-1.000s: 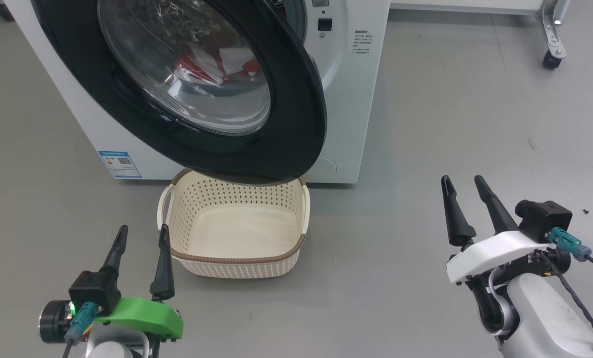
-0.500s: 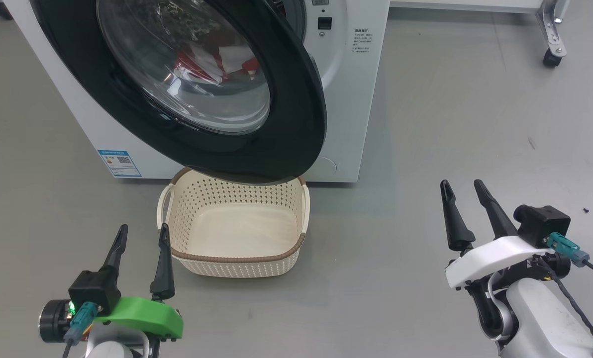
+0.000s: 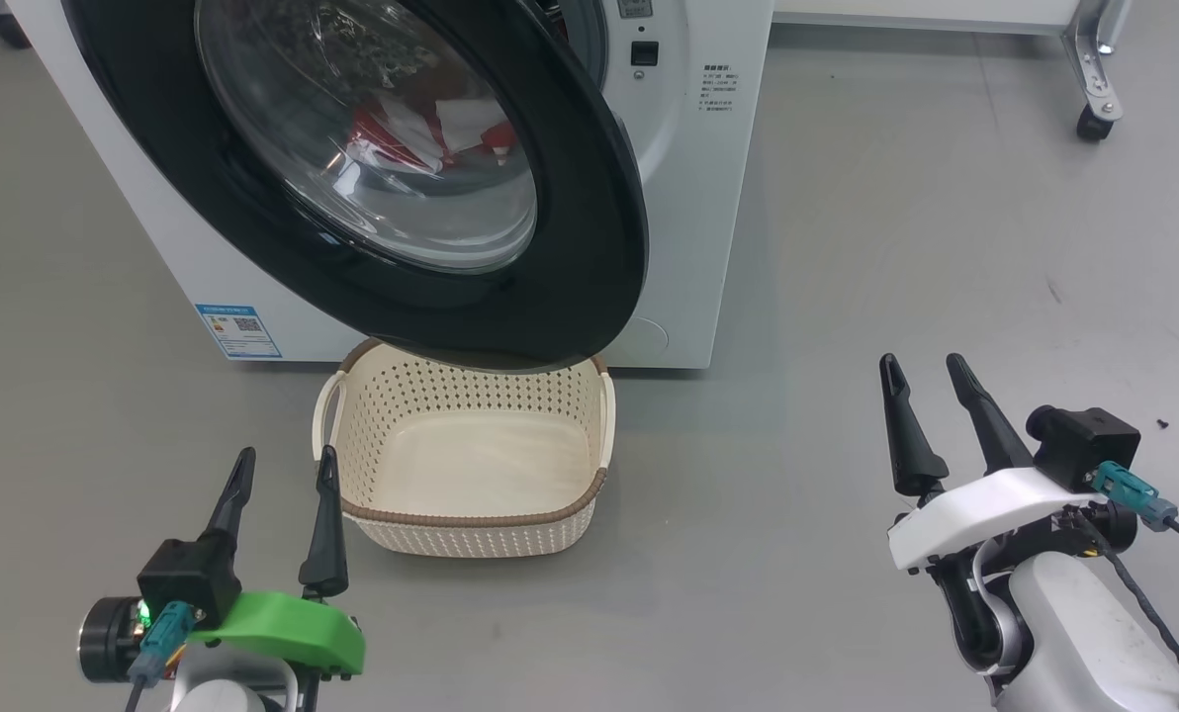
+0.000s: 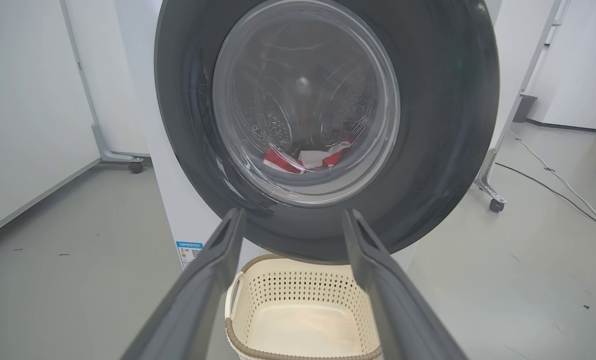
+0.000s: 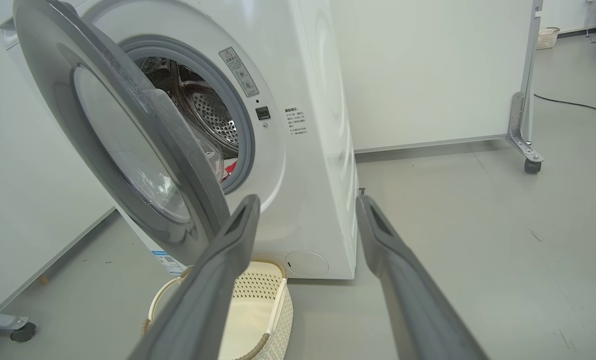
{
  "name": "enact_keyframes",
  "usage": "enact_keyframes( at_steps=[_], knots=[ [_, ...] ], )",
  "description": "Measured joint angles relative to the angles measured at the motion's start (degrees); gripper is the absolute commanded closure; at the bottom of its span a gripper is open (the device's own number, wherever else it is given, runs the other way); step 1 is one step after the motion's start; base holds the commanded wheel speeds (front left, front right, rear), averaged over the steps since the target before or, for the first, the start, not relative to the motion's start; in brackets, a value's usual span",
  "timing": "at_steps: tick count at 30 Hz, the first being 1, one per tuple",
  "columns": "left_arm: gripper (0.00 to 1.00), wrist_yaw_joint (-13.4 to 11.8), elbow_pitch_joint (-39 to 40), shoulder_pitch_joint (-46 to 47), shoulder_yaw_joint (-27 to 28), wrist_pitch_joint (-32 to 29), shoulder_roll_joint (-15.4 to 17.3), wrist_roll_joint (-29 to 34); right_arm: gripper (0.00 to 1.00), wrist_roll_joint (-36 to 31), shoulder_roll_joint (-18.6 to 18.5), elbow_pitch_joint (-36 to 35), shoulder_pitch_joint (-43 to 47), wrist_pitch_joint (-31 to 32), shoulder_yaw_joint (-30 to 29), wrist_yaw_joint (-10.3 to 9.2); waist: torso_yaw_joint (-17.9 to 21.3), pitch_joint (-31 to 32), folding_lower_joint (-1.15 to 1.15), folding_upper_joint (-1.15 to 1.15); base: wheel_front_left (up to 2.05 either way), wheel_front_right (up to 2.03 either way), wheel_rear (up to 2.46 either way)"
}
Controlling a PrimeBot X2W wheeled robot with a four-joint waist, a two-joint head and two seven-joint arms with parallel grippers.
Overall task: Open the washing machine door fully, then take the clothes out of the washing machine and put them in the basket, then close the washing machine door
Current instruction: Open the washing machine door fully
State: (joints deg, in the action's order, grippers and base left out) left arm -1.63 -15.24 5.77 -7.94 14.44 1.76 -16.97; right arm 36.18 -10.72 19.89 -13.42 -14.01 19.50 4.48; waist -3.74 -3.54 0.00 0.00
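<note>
The white washing machine (image 3: 698,198) stands ahead with its door (image 3: 589,227) swung partly open, the black rim hanging over the basket (image 3: 471,516). Red and white clothes (image 3: 402,129) show through the door's glass, lying in the drum. The cream basket sits on the floor against the machine's foot, with nothing in it. My left gripper (image 3: 287,453) is open just left of the basket. My right gripper (image 3: 920,359) is open, well to the right of both. In the left wrist view my left gripper (image 4: 293,214) faces the door (image 4: 443,125), clothes (image 4: 308,157) and basket (image 4: 303,290). In the right wrist view my right gripper (image 5: 309,199) faces the door's edge (image 5: 178,165).
A wheeled metal frame leg (image 3: 1094,69) stands at the back right, and a cable (image 4: 553,175) runs across the floor near it. White panels wall off both sides. Open grey floor lies between my right gripper and the machine. A blue label (image 3: 238,329) marks the machine's lower left corner.
My right gripper has kept its place in the head view. The whole picture has shifted a little; the door, basket and left gripper keep their places.
</note>
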Motion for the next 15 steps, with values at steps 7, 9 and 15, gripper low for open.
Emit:
enact_keyframes(
  at_steps=[7,9,15],
  knots=[
    [0.00,0.00,0.00,-0.06,-0.12,0.00,0.00,0.00,0.00,-0.07,0.04,-0.22,0.63,0.00,-0.21,0.14,0.08,0.05,0.00,0.00,0.00,0.00,0.00],
    [0.00,0.00,0.00,-0.07,-0.22,0.00,0.00,0.00,0.00,-0.27,0.04,-0.23,0.93,0.00,-0.19,0.15,0.06,0.01,0.00,0.00,0.00,0.00,0.00],
    [0.00,0.00,0.01,-0.08,-0.31,0.00,0.00,0.00,0.00,-0.56,0.03,-0.35,0.96,-0.01,-0.18,0.18,-0.01,-0.18,0.00,0.00,0.00,0.00,0.00]
  ],
)
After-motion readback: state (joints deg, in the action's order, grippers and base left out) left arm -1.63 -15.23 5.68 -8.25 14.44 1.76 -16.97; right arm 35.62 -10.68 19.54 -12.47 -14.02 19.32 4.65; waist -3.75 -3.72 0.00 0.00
